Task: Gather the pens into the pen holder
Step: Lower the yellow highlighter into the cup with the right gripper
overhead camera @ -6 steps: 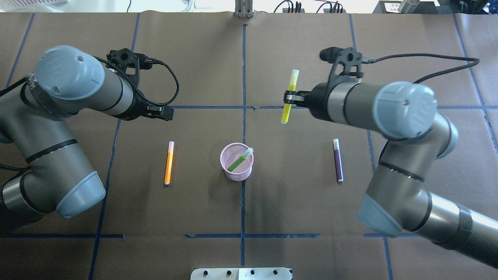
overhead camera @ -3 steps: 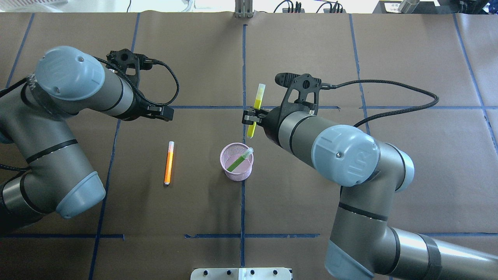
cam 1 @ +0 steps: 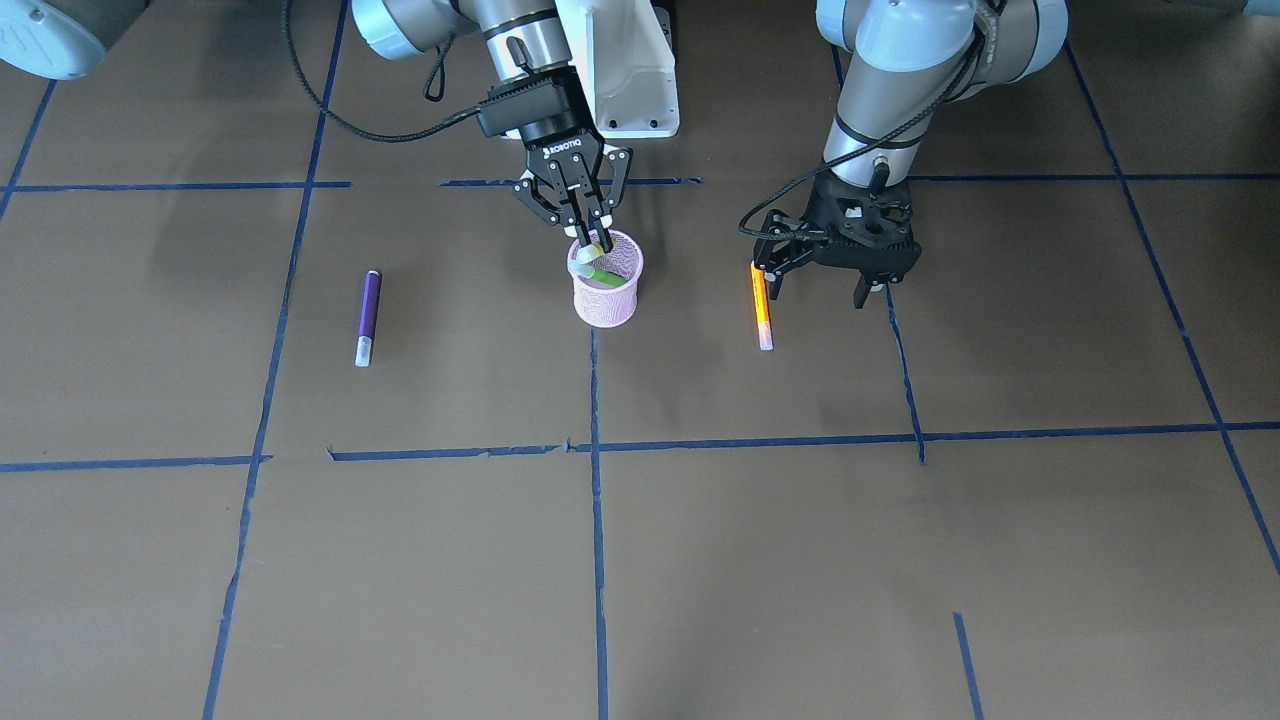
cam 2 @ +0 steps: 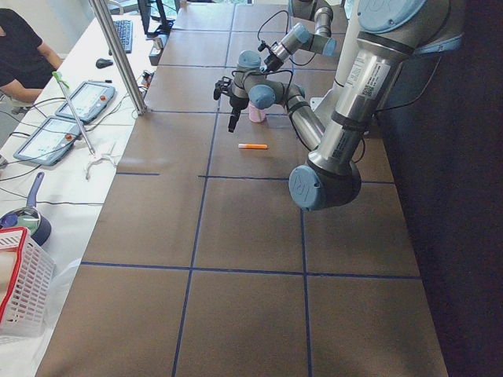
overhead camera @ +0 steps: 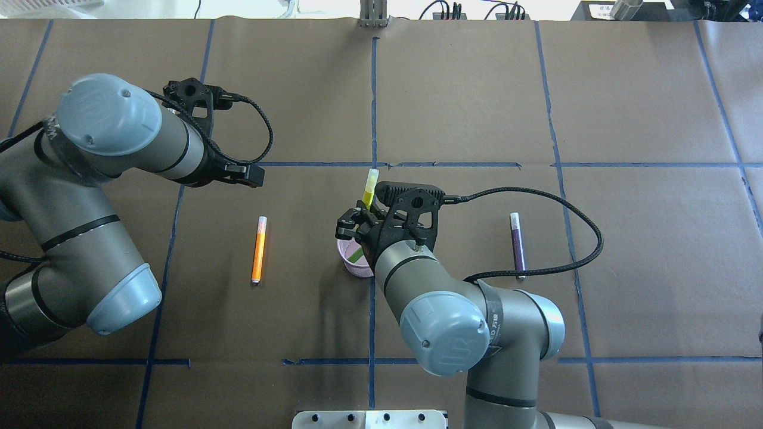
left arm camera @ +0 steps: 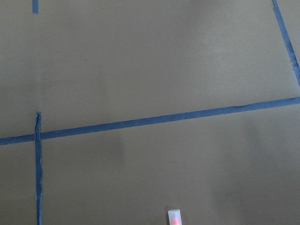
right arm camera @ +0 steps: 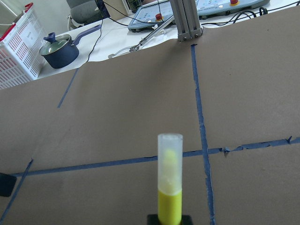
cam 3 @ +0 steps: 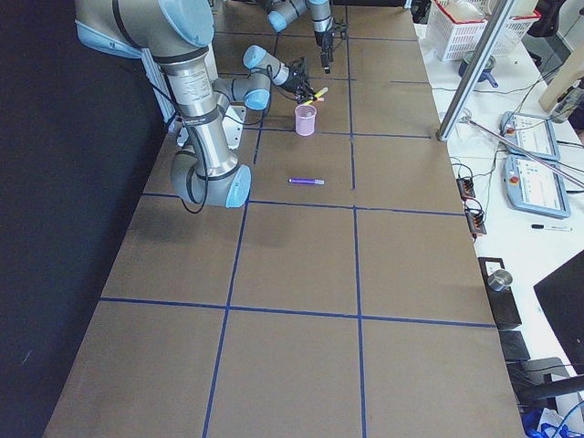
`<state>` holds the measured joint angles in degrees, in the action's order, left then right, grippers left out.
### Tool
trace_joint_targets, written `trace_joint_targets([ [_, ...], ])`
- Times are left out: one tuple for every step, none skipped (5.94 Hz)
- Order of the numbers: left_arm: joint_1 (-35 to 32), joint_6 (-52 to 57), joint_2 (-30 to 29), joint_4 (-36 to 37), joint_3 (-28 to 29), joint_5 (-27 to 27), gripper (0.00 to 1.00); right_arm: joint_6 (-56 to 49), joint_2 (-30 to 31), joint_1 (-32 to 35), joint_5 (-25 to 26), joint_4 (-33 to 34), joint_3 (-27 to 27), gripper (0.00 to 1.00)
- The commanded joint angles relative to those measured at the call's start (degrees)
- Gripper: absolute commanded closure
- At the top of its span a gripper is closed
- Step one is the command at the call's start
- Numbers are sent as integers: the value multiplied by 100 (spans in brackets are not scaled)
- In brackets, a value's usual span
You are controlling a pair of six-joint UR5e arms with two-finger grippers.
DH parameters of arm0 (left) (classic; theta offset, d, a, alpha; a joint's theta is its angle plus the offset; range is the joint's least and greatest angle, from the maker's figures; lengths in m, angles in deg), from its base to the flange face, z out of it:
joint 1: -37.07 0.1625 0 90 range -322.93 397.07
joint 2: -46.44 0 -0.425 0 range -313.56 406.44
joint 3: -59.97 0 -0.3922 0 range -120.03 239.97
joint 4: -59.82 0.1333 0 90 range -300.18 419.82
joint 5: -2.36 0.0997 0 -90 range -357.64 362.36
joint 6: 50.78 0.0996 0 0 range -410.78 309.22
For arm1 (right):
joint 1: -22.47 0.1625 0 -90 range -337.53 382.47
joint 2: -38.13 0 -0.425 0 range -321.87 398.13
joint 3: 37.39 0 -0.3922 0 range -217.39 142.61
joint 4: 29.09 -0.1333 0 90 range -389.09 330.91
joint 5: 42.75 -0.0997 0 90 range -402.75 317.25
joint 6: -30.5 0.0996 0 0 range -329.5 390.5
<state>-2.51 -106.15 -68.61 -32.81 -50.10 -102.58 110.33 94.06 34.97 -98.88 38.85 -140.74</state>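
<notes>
The pink mesh pen holder [cam 1: 606,292] stands at the table's middle, partly hidden under my right wrist in the overhead view [overhead camera: 351,261]. A green pen [cam 1: 604,272] leans inside it. My right gripper [cam 1: 586,238] is shut on a yellow pen [overhead camera: 370,189] and holds it steeply tilted right above the holder's rim; the pen's pale cap shows in the right wrist view [right arm camera: 169,183]. The orange pen [overhead camera: 258,249] and the purple pen [overhead camera: 517,245] lie flat on either side. My left gripper [cam 1: 812,283] is open and empty, hovering just beyond the orange pen's far end.
Brown paper with blue tape lines covers the table [overhead camera: 477,95]. A metal post [overhead camera: 372,15] stands at the far edge. A white mounting plate [cam 1: 620,70] sits at the robot's base. Pendants, a pot and a basket lie off the table's far side [right arm camera: 61,51].
My right arm has swung in toward the robot with the yellow pen, from beyond the holder to right over it. The purple pen is uncovered again. The left arm has stayed still.
</notes>
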Motion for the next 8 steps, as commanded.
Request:
trace_joint_targets([
  [11, 0, 0, -9, 3, 0, 0, 15, -64, -169, 313, 0, 193, 94],
  [11, -9, -8, 0, 3, 0, 0, 15, -64, -221, 322, 0, 192, 65],
  [37, -17, -17, 9, 116, 9, 0, 15, -55, -222, 322, 9, 184, 1],
  [72, 35, -78, 78, 265, -17, 0, -3, -29, -205, 279, 0, 44, 0],
  [212, 0, -87, 96, 336, -26, 0, -64, 15, -187, 139, 70, -340, 0],
  [344, 0, -61, 149, 380, -18, 0, -64, 102, 31, -402, 70, -622, 0],
  [615, 0, -87, 358, 416, -61, 0, -64, 234, 468, -1190, 140, -686, 0],
  [618, 0, -44, 352, 512, -914, 0, -116, 331, 1099, -2225, 341, -730, 0],
])
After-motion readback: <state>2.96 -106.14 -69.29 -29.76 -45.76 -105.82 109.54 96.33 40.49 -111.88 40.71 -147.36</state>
